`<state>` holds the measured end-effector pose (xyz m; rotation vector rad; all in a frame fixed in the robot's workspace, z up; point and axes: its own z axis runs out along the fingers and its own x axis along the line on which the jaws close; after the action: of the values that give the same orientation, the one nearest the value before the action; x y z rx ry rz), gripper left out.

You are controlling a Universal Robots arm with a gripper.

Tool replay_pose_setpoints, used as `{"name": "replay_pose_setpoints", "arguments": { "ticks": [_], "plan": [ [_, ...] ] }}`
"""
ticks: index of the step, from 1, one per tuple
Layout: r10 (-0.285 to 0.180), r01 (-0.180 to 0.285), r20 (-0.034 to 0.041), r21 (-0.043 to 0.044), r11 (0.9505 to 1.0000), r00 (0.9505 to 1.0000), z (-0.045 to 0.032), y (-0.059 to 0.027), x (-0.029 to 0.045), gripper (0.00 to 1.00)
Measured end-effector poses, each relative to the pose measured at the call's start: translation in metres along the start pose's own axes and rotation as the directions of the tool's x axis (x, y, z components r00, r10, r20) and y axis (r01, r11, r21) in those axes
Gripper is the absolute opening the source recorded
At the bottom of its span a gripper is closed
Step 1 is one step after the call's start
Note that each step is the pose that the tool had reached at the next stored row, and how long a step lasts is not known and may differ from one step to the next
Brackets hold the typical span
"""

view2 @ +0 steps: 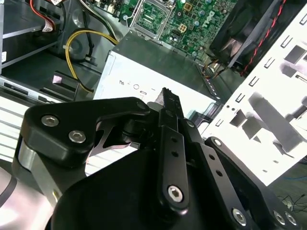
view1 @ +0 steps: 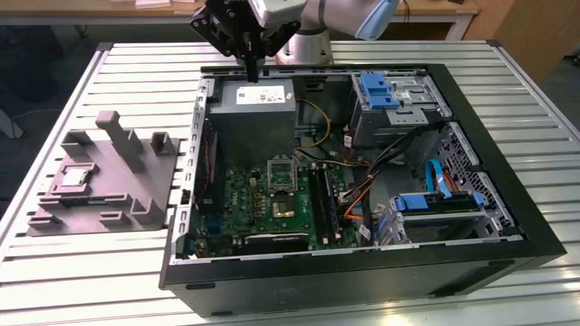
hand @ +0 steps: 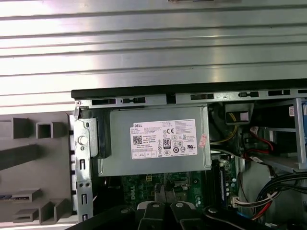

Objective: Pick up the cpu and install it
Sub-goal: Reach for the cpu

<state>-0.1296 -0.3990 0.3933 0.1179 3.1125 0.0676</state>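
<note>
Claw (view1: 252, 73) clenched above the power supply (view1: 254, 115); cpu (view1: 73, 178) lies flat on the grey tray (view1: 149, 204)

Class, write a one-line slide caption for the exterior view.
Claw hovers above the power supply; cpu lies on the grey tray.

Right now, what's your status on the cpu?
Shut gripper over the power supply. The cpu sits in the grey tray. Nothing covers it.
</note>
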Motion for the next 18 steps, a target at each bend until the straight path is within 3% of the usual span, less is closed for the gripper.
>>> {"name": "replay_pose_setpoints", "arguments": {
  "ticks": [18],
  "plan": [
    [0.000, 0.000, 0.0001, -0.0001, 1.0000, 1.0000, -0.0005, -0.0015, 0.0201, 0.11]
  ]
}}
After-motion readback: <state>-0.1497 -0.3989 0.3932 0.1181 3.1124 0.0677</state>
